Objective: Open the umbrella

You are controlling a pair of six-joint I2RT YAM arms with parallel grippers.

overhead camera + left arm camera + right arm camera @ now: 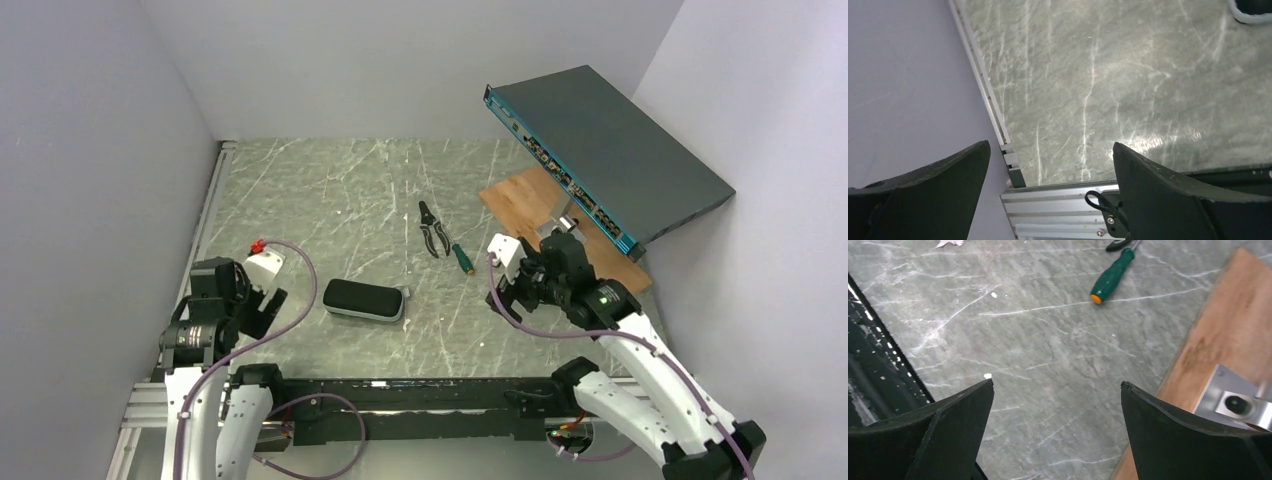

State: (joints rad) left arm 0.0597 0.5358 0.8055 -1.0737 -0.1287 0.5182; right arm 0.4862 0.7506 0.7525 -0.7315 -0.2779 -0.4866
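Note:
No pale yellow-beige umbrella shows in any view. A black oblong zip case (364, 299) with a pale rim lies on the marble table (330, 200) between the arms; its corner shows in the left wrist view (1254, 11). My left gripper (266, 306) is open and empty, left of the case, over the table's near left corner (1050, 150). My right gripper (512, 291) is open and empty, right of the case, over bare marble beside a wooden board (1057, 385).
Black pliers (433, 231) and a green-handled screwdriver (462, 259) (1111, 276) lie mid-table. A wooden board (530, 198) (1233, 325) lies at the right, with a dark rack unit (610, 150) leaning over it. A metal bracket (1235, 401) sits on the board. Walls close off the left, back and right.

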